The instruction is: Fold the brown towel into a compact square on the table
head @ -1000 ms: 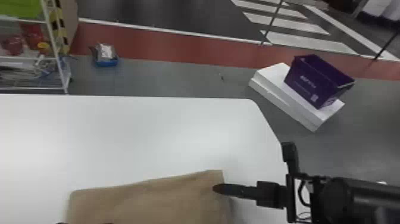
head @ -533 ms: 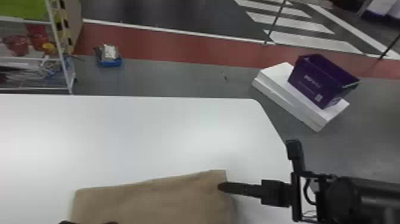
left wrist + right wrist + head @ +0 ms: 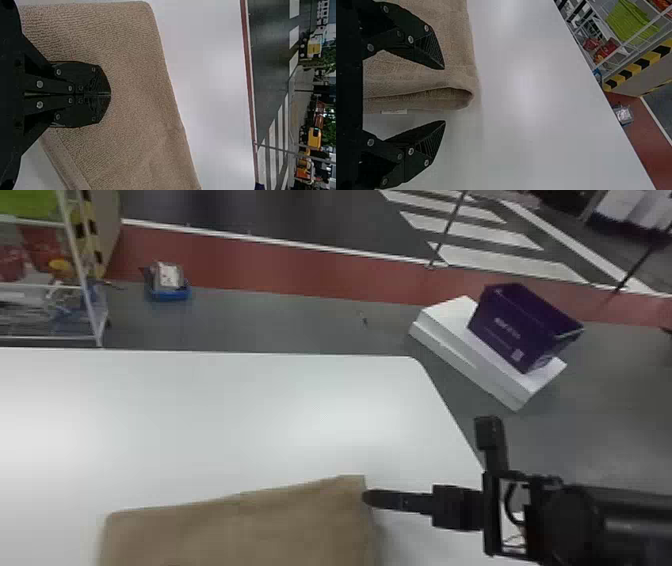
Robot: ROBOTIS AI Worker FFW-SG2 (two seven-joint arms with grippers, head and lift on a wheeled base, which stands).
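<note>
In the head view my right gripper (image 3: pixel 365 496) is at the right edge of the brown towel (image 3: pixel 240 530), which lies on the white table (image 3: pixel 200 415). Seen from the right wrist, the right gripper (image 3: pixel 445 95) stands open, one finger above the towel (image 3: pixel 455 43) and the other beyond its edge over bare table. A rounded fold (image 3: pixel 459 99) with a hollow end lies between the finger levels. From the left wrist, my left gripper (image 3: pixel 111 94) is shut above the flat towel (image 3: pixel 134 99), its tips together; no cloth can be made out between them.
Past the table's right corner, a purple box (image 3: pixel 520 325) rests on white boards (image 3: pixel 450 335) on the floor. A wire shelf (image 3: pixel 50 290) stands beyond the table at the far left, with a small blue tray (image 3: pixel 170 292) on the floor beside it.
The head view has shifted slightly. My right gripper has moved a little to the right against the towel's edge. Dark parts of my left gripper have slipped down at the head view's bottom edge.
</note>
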